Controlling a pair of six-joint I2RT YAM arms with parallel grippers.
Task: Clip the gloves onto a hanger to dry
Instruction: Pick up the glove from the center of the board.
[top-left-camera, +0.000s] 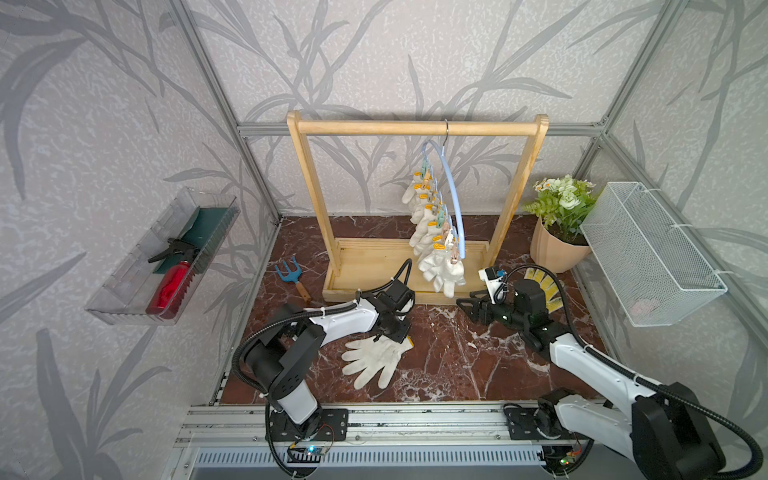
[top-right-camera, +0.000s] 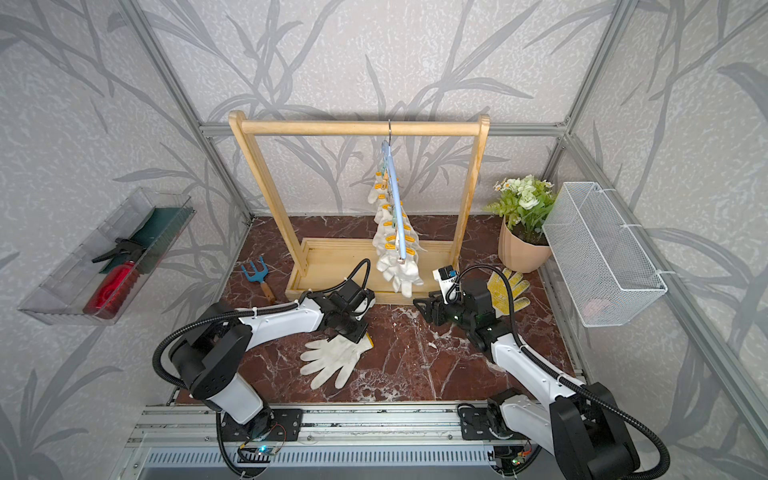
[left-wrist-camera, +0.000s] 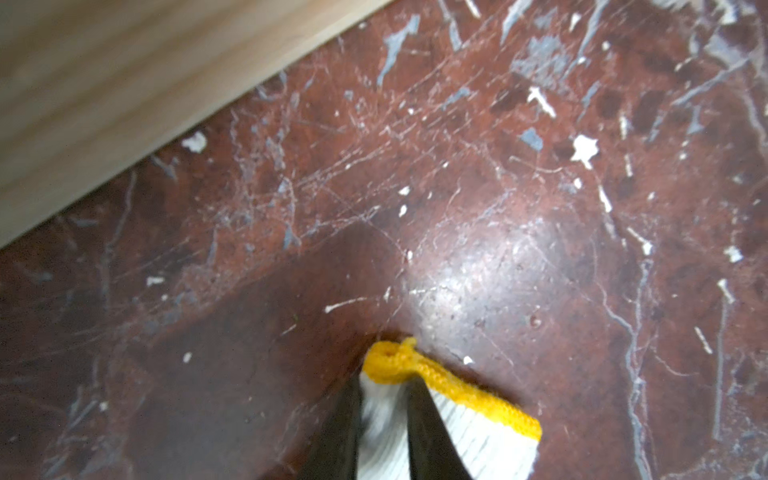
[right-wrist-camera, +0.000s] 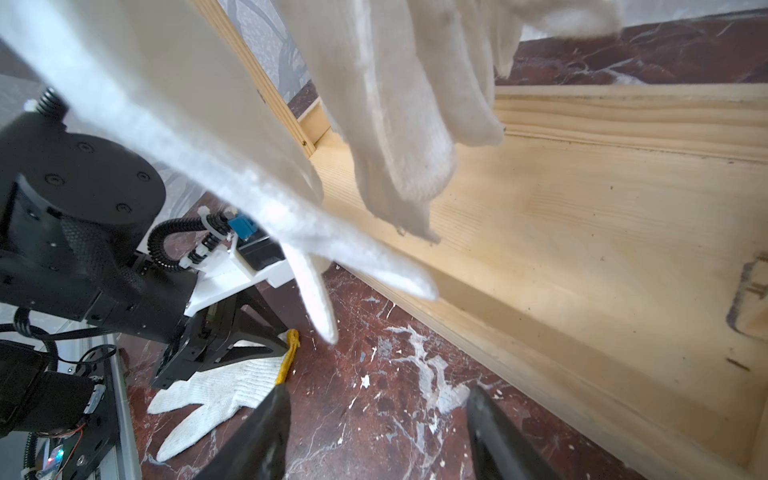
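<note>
One off-white glove (top-left-camera: 374, 361) (top-right-camera: 332, 361) lies flat on the marble floor, its fingers pointing towards the front rail. My left gripper (top-left-camera: 398, 336) (top-right-camera: 353, 332) (left-wrist-camera: 384, 382) is shut on its yellow-trimmed cuff (left-wrist-camera: 478, 424), with white knit pinched between the two black fingers. The light-blue hanger (top-left-camera: 451, 187) (top-right-camera: 395, 199) hangs by its hook from the rack's top bar. Several gloves (top-left-camera: 440, 266) (top-right-camera: 399, 266) (right-wrist-camera: 395, 104) are clipped along it. My right gripper (top-left-camera: 467, 304) (top-right-camera: 422, 306) (right-wrist-camera: 378, 399) is open and holds nothing, well above the floor just below the hung gloves.
The wooden rack (top-left-camera: 415, 126) stands on a tray-like base (top-left-camera: 374, 266) at the back middle. A blue hand fork (top-left-camera: 291, 272) lies to the left of the base. A yellow patterned glove (top-left-camera: 544, 286) and a potted plant (top-left-camera: 557, 249) sit at the right. A wire basket (top-left-camera: 652, 253) and a clear tray (top-left-camera: 124, 282) hang on the side walls.
</note>
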